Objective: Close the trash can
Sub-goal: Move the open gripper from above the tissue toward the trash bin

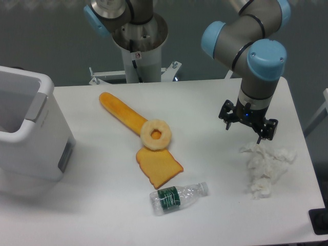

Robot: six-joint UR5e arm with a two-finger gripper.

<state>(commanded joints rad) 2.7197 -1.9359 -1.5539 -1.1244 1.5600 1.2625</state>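
Observation:
The trash can [31,148] is a large boxy white bin at the table's left edge, partly cut off by the frame. Its top stands open and I see into the hollow inside. A grey hinge strip [36,106] runs along its right rim and a small grey panel [65,155] sits on its side. The lid itself does not clearly show. My gripper [243,132] hangs at the right side of the table, far from the can, pointing down with its fingers spread and nothing between them, just above and left of a crumpled white tissue [266,165].
A long orange bread-like piece [122,113], a ring-shaped donut [156,135] and a toast slice [159,168] lie mid-table. A small plastic bottle [179,197] lies on its side near the front. The arm's base column [138,46] stands at the back.

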